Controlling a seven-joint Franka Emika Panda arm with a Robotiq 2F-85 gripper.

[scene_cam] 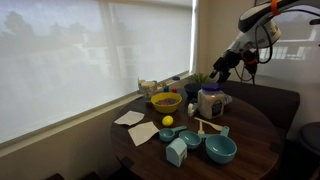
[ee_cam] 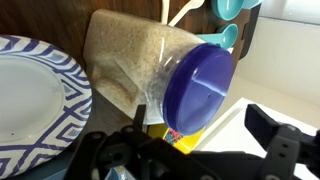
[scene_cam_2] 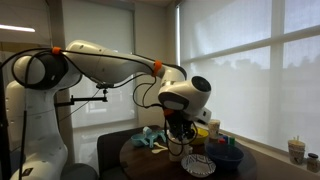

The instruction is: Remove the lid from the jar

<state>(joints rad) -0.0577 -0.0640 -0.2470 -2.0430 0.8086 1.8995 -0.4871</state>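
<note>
The jar point(scene_cam: 210, 103) is a tall whitish cylinder near the middle of the round table. Its dark-blue lid point(scene_cam: 210, 89) sits on top. In the wrist view the jar point(ee_cam: 130, 60) appears tilted, filled with pale grains, and the lid point(ee_cam: 200, 85) faces the camera, still on the jar. My gripper point(scene_cam: 221, 68) hangs open and empty right at the jar's lid. Its two dark fingers frame the lid in the wrist view point(ee_cam: 205, 125). It also shows in an exterior view point(scene_cam_2: 178, 148).
A yellow bowl point(scene_cam: 165, 101) stands next to the jar. A lemon point(scene_cam: 168, 121), napkins point(scene_cam: 143, 133), three teal bowls point(scene_cam: 220, 150), a teal carton-shaped box point(scene_cam: 177, 151) and a patterned paper plate point(ee_cam: 35, 90) lie around. The window blind is close behind.
</note>
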